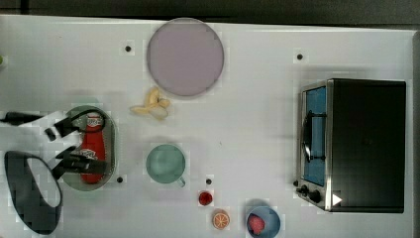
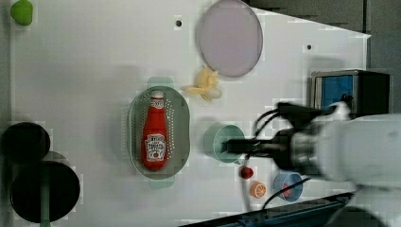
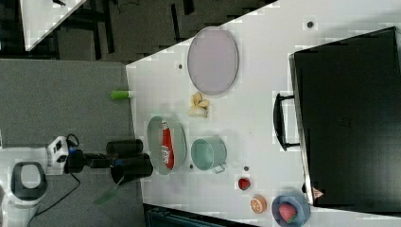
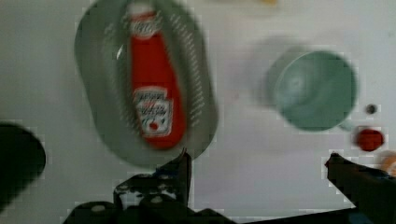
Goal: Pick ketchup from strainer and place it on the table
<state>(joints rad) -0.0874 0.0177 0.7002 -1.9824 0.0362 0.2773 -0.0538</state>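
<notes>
The ketchup is a red squeeze bottle with a white cap, lying lengthwise in the pale green oval strainer at the top view's left. The same ketchup and strainer sit mid-table in the left view. My gripper hangs open above the white table, with nothing between its fingers. In the wrist view the ketchup and strainer lie just beyond one fingertip. The raised gripper overlaps the green mug in the left view and the strainer's edge in the top view.
A green mug stands close beside the strainer. Bananas, a grey-lilac plate, a small red tomato, an orange slice and a blue bowl lie around. A toaster oven fills the top view's right. Two black cylinders stand nearby.
</notes>
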